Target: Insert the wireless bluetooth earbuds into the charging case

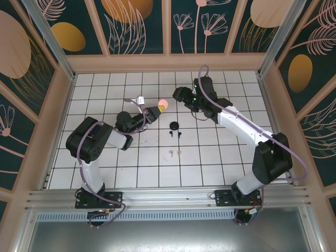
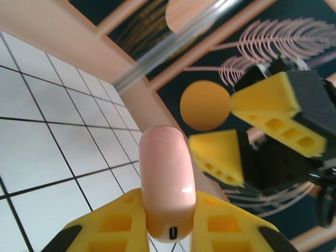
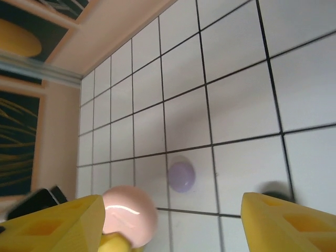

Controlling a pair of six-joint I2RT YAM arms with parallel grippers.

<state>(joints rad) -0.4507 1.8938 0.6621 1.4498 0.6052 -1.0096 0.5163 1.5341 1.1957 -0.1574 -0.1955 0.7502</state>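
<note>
Top external view: the left gripper (image 1: 158, 110) is clamped on a pink charging case (image 1: 163, 103), held above the white tiled table (image 1: 105, 157) near the middle of the far half. The right gripper (image 1: 179, 98) hangs just beside the case at its 3 o'clock, apart from it.

At 5 o'clock from the pink case a black case (image 1: 174, 125) sits on the tiles, with the black earbuds (image 1: 171, 134) just beside it at its 6 o'clock. Further toward 6 o'clock lie the pink earbuds (image 1: 171, 153), two side by side and slightly apart. Each reads as a short mark with its long axis running roughly 12 to 6. They are too small to tell which end is the stem.

In the left wrist view the pink charging case (image 2: 167, 184) stands with its long axis running 12 to 6. Its small port end is at 6 o'clock, pinched between the yellow fingers (image 2: 113, 223); its rounded end is at 12. The right gripper (image 2: 239, 139) shows at 2 o'clock of the case, its yellow pads spread.

In the right wrist view the right gripper (image 3: 173, 223) has its fingers (image 3: 58, 220) wide apart with nothing between them. The pink charging case (image 3: 128, 215) is at 7 o'clock, beside the left-hand finger. A purple rounded object (image 3: 181, 176) rests on a tile at 1 o'clock of the case.
</note>
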